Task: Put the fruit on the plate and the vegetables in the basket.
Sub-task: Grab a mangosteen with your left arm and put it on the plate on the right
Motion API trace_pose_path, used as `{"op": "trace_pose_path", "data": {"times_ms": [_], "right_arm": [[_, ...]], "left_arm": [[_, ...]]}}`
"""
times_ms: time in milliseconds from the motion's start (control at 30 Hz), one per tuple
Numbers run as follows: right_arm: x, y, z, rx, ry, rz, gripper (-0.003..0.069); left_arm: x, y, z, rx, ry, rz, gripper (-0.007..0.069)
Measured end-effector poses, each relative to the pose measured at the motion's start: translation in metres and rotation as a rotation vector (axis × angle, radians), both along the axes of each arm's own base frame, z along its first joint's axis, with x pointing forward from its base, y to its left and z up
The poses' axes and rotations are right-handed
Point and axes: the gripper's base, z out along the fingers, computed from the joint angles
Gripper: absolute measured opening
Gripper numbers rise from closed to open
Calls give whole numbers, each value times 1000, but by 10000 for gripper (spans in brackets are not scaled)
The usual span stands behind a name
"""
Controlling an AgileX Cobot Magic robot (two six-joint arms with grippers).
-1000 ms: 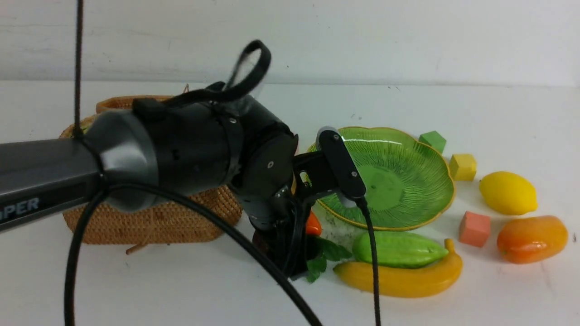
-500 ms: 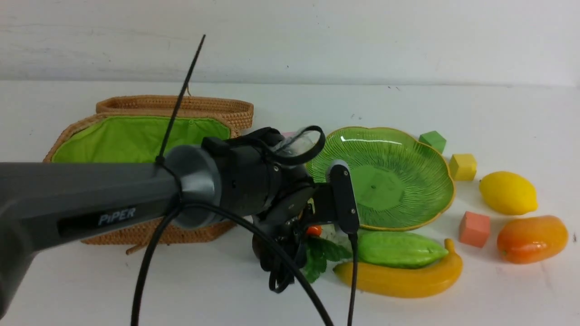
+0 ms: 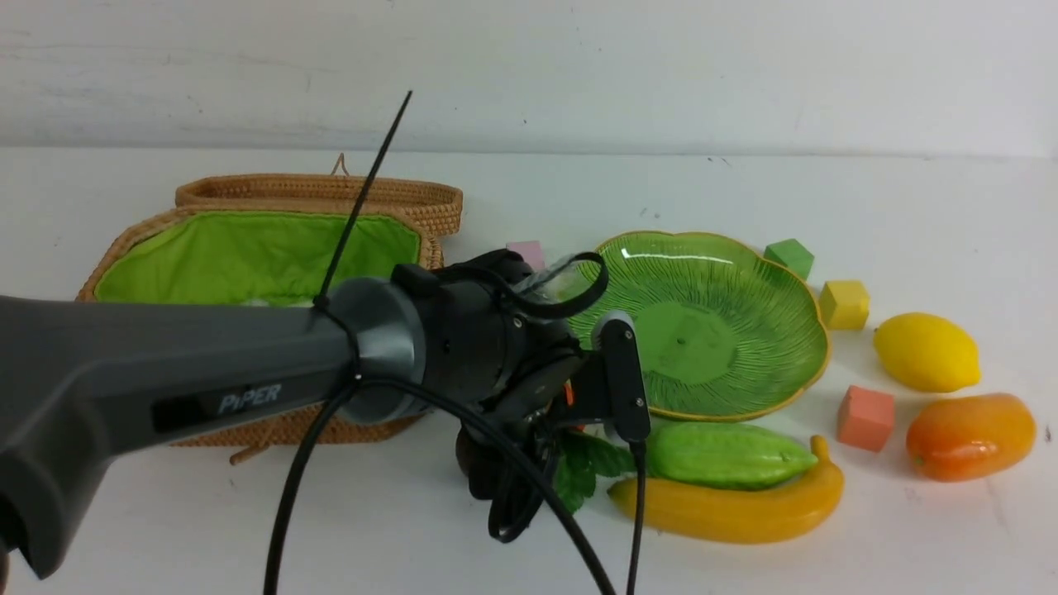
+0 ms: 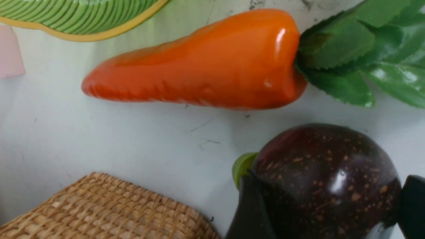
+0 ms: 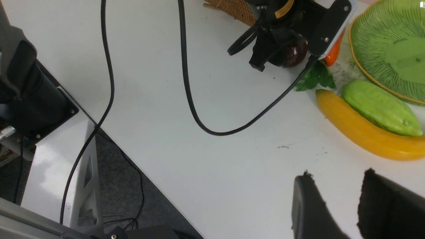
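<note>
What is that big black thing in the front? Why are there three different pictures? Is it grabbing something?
The big black thing is the robot's left arm. The wide picture comes from a camera sitting between its two arms. The other two come from little cameras on its wrists, so they look along the grippers, which are the robot's hands.

On the white table lie toys: a wicker basket, a green plate, a carrot, a green gourd, a banana, a lemon, a mango and some foam cubes.

The left gripper has a finger on each side of a dark maroon ball. I cannot tell if it is squeezing yet. The right gripper is open and holds nothing.
</note>
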Motion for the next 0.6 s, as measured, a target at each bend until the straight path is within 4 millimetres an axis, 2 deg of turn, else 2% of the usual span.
{"op": "trace_pose_path", "data": {"times_ms": [167,300,533,600], "right_arm": [[-1,0,0,1,-2,0,235],[-1,0,0,4,-3,2,235],[3,-5,1,8,-11,-83,235],[9,-9,2,8,-35,-159,235]], "left_arm": [[-2,3,4,12,10,12,512],[-5,5,15,-5,-3,19,512],[-15,7,57,-149,-53,39,510],[-19,5,74,-272,-83,66,510]]}}
